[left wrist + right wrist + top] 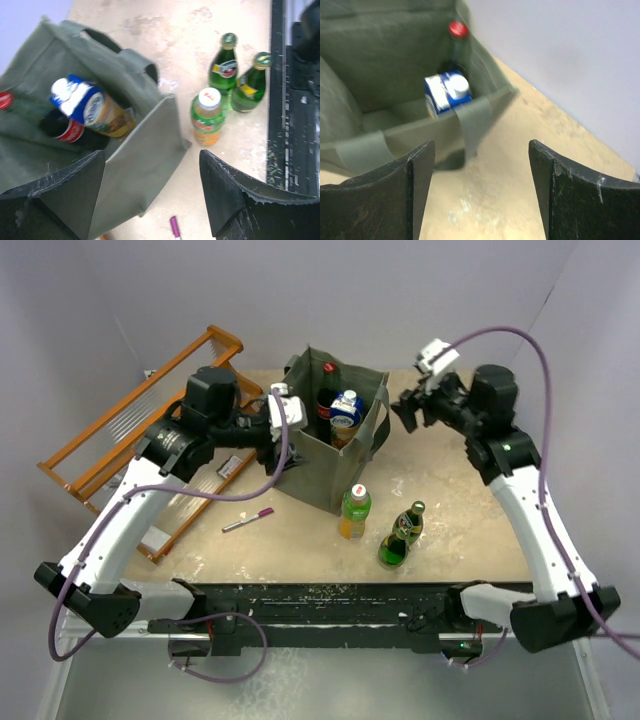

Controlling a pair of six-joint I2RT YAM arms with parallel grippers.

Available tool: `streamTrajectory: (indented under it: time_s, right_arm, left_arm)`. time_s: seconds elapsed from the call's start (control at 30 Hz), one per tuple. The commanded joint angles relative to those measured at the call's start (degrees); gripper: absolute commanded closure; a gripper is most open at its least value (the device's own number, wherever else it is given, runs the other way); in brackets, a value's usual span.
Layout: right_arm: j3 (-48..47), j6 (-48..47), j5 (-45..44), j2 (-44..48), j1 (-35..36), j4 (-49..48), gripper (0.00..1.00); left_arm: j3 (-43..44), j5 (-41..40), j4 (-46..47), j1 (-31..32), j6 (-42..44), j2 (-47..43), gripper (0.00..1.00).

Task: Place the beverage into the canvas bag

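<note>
Nearest my bases, low and right of centre in the top view, a green glass bottle with a gold cap (393,550) stands just beside a second bottle of the same kind (410,522). Just left of them is a plastic bottle of orange drink with a green label and white cap (354,512). All three are upright on the pale stone-look table (470,520), outside the bag. Beyond them, at the frame's centre, the boxy grey-green canvas bag (325,468) stands open. It already holds a blue-and-white drink carton (346,410), leaning, and a dark bottle with a red cap (326,398). My left gripper (152,165) is at the bag's left rim with its fingers spread wide and pinching nothing. My right gripper (482,150), at the upper right, hovers off the bag's far right corner, also spread and empty. I judge the job partly done: two drinks are in, three wait outside, and no pick is under way.
</note>
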State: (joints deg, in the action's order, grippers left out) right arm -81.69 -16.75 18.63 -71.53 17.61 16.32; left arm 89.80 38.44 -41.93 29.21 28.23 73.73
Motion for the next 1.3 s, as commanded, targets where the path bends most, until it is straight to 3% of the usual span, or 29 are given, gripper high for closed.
streamTrajectory:
  time_s: [0.0,0.27,0.47,1.1,1.27]
  right_arm:
    - [6.76,2.32,7.97,8.49,-7.88,-4.25,0.23]
    - [20.11,3.54,20.15,17.49,-19.77,-6.84,0.23]
    - [26.31,4.24,24.66,16.96,-24.17,-9.81,0.24]
    - [29.22,4.39,27.42,20.02,-26.90,-10.51,0.24]
    - [29.31,4.25,27.25,20.13,-27.01,-10.43,0.24]
  left_arm:
    - [3.34,-0.93,-5.08,5.95,2.34,1.47,0.21]
    - [7.88,-6.26,-11.56,18.49,9.16,7.27,0.22]
    - [10.69,-7.89,-13.39,23.93,11.71,13.34,0.22]
    - [12.97,-18.59,-11.50,26.26,7.25,26.69,0.16]
    - [11.42,-17.44,-11.22,26.28,6.41,26.89,0.28]
